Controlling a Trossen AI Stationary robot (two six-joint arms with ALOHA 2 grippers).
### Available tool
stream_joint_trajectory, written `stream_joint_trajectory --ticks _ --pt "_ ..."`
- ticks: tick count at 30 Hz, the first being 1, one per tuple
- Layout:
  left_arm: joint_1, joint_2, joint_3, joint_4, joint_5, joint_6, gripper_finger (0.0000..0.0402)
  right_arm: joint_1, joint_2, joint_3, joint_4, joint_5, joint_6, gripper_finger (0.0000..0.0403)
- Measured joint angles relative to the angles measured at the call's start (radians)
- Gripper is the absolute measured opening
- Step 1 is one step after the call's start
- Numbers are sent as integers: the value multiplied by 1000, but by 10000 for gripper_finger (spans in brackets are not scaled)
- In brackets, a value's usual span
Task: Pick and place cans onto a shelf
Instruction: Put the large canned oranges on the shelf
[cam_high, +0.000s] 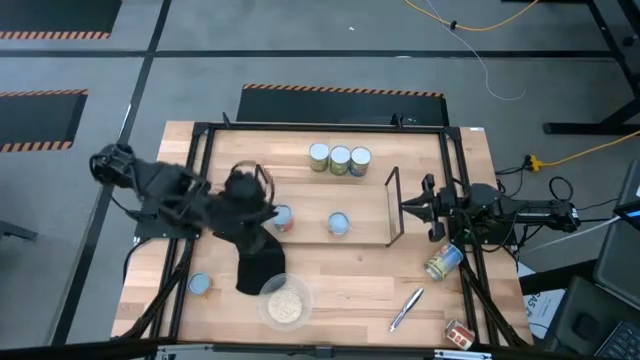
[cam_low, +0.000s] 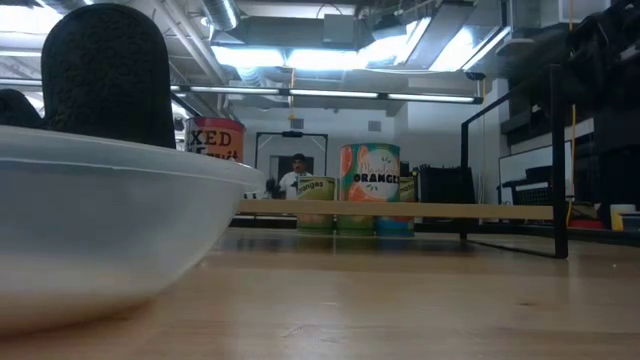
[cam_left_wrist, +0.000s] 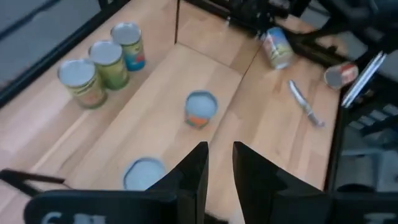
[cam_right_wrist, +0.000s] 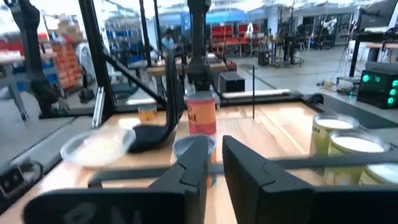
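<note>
The shelf (cam_high: 392, 206) stands mid-table, its low wooden board (cam_left_wrist: 155, 106) bearing two upright cans (cam_high: 338, 224) (cam_high: 283, 218). Three cans (cam_high: 340, 160) stand in a row along its far edge. Another can (cam_high: 199, 285) stands near the left front. One can (cam_high: 443, 262) lies on its side by the right arm, and one (cam_high: 460, 333) sits at the near right corner. My left gripper (cam_high: 264, 212) (cam_left_wrist: 219, 155) hangs high over the board's left part, slanting down, open by a narrow gap and holding nothing. My right gripper (cam_high: 408, 207) (cam_right_wrist: 215, 149) waits level at the shelf's right end, slightly open, also holding nothing.
A clear bowl of pale grains (cam_high: 285, 302) sits at the near edge, with a dark bulky thing (cam_high: 256, 266) right behind it. A silver pen (cam_high: 405, 308) lies to the bowl's right. A black metal frame (cam_high: 196, 180) rims the tabletop. A person (cam_low: 297, 172) stands far off.
</note>
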Motion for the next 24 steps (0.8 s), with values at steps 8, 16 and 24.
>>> stream_joint_trajectory --ticks 8,16,24 --pt "-166 -2 -176 84 -110 -78 66 0 -1 1 103 6 74 137" --pt "-247 -1 -462 396 -115 -102 66 -1 9 157 55 1 62 145" --pt "-237 -1 -696 793 -135 -10 66 -2 224 419 -97 178 3 145"
